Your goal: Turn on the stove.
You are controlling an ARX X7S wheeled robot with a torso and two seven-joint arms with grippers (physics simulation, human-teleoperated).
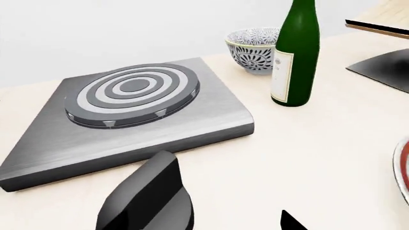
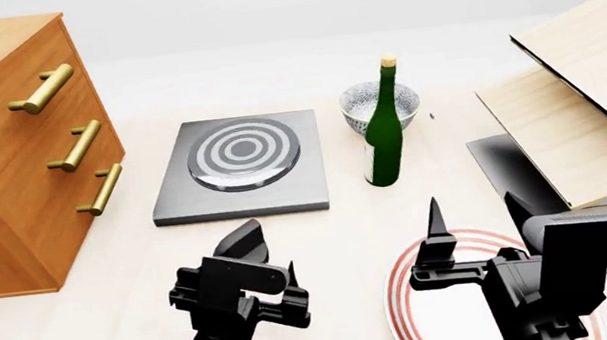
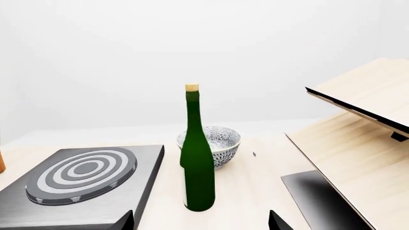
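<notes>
The stove [image 2: 241, 195] is a flat dark grey slab on the pale table, and its round burner [image 2: 243, 153] shows white and grey rings. It also appears in the left wrist view [image 1: 211, 120] and the right wrist view [image 3: 137, 191]. I cannot pick out a separate black knob in any view. My left gripper [image 2: 273, 262] is open and empty, just in front of the stove's near edge; its fingers [image 1: 150, 196] stand wide apart. My right gripper [image 2: 476, 219] is open and empty above the plate, to the right of the stove, and its fingertips [image 3: 124, 221] point toward the bottle.
A green wine bottle [image 2: 386, 127] stands right of the stove, with a patterned bowl [image 2: 362, 103] behind it. A red-ringed white plate [image 2: 409, 311] lies under the right arm. A wooden drawer cabinet [image 2: 8, 150] stands at the left, a slanted wooden rack [image 2: 581, 124] at the right.
</notes>
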